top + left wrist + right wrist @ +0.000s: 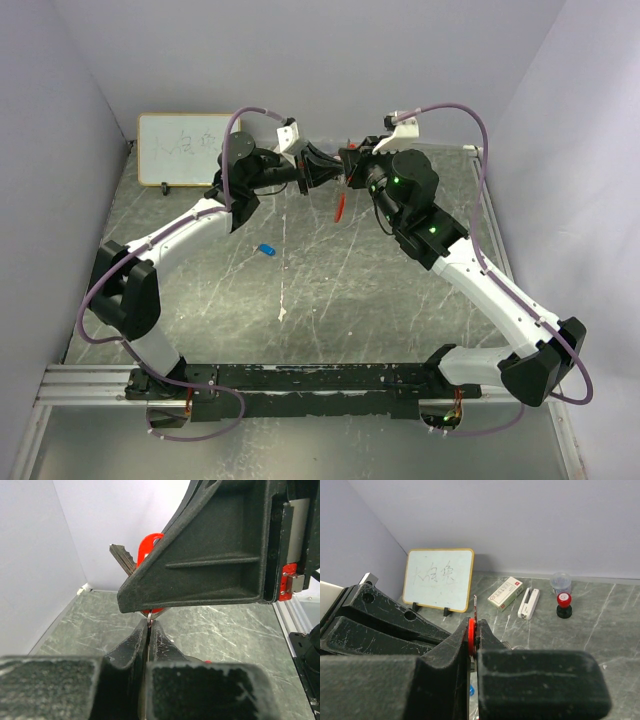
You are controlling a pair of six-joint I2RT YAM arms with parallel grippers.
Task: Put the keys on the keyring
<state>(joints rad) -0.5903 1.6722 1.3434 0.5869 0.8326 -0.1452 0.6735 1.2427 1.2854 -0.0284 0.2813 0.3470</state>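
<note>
Tabletop [380,300] between the arms carries the blue key [266,249], lying flat and well apart from both arms' tips. Farther on, the arms meet in the air. The left fingers [129,652] are pressed together on the keyring [341,207]. Only a sliver of its ring [149,625] shows at their tips, and the red strap hangs below. The right fingers [492,642] clamp the red key [148,546] by its head, which is mostly buried between them, blade up. From the left wrist, the right arm's black body blocks much of the view. Whether key and ring touch cannot be told. Along the far wall stand a whiteboard [440,579], box [505,593], stapler [528,603], stamp [563,604] and jar [561,581].
</note>
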